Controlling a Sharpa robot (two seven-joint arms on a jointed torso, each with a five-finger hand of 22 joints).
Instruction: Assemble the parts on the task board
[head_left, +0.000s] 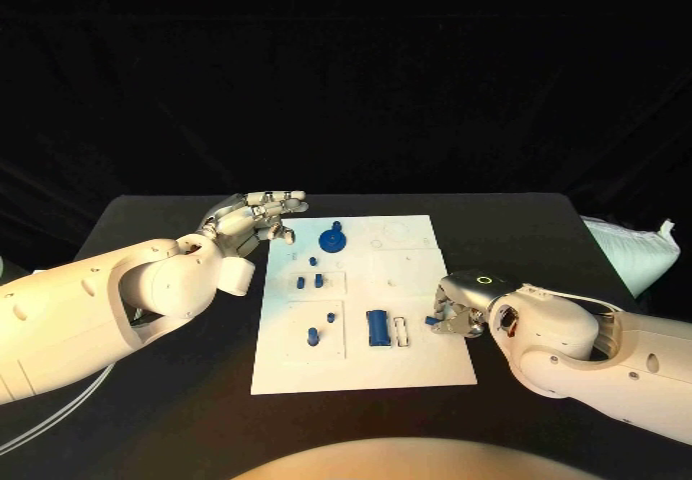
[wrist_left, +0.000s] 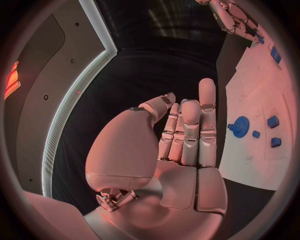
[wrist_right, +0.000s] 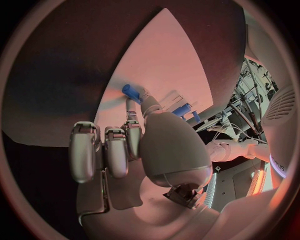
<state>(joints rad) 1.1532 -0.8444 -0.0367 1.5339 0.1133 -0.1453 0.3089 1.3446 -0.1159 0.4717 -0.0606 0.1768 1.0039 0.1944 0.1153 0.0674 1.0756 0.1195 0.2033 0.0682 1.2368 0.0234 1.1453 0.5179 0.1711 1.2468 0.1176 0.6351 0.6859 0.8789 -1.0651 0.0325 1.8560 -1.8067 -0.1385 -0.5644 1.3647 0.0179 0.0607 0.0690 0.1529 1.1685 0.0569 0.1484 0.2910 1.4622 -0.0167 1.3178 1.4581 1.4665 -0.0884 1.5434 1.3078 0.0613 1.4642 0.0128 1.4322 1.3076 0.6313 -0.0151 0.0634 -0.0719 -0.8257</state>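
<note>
The white task board (head_left: 418, 365) lies in the middle of the black table. A blue gear (head_left: 333, 240) stands near its far left corner, with several small blue parts (head_left: 307, 282) just nearer than it. A longer blue part (head_left: 378, 327) lies by a white piece (head_left: 402, 331). My right hand (head_left: 462, 305) is well above the board's right side and pinches a small blue part (wrist_right: 131, 91) between thumb and fingertip. My left hand (head_left: 260, 225) hovers off the far left corner with straight fingers, holding nothing. The gear (wrist_left: 238, 126) is just beyond its fingertips (wrist_left: 206, 87).
A white padded bag (head_left: 635, 250) lies at the table's right edge. Bare black table (head_left: 173, 400) runs along both sides of the board. Two more small blue parts (head_left: 320, 327) stand in the near left panel.
</note>
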